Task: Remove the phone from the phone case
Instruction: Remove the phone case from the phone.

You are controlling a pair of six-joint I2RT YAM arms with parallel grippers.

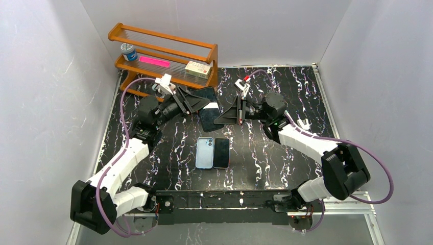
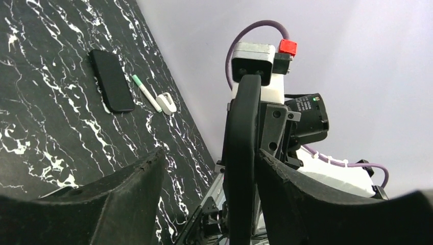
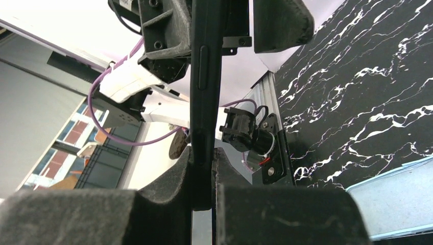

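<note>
Black phone case (image 3: 205, 76) clamped between right jaws.

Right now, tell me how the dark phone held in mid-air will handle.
The dark phone looks stiff: edge-on, it runs straight. Its smooth, thin sides may slip; the right pincer pinches only one end. Probably light, being thin.

The table (image 1: 275, 153) is black with wiggly white lines all over. The phone case (image 1: 209, 109) is black. Nearer lie a light blue phone (image 1: 204, 152) and a black phone (image 1: 221, 152). The far-left shelf (image 1: 163, 37) is orange-brown. The cable (image 1: 121, 107) is purple.
</note>
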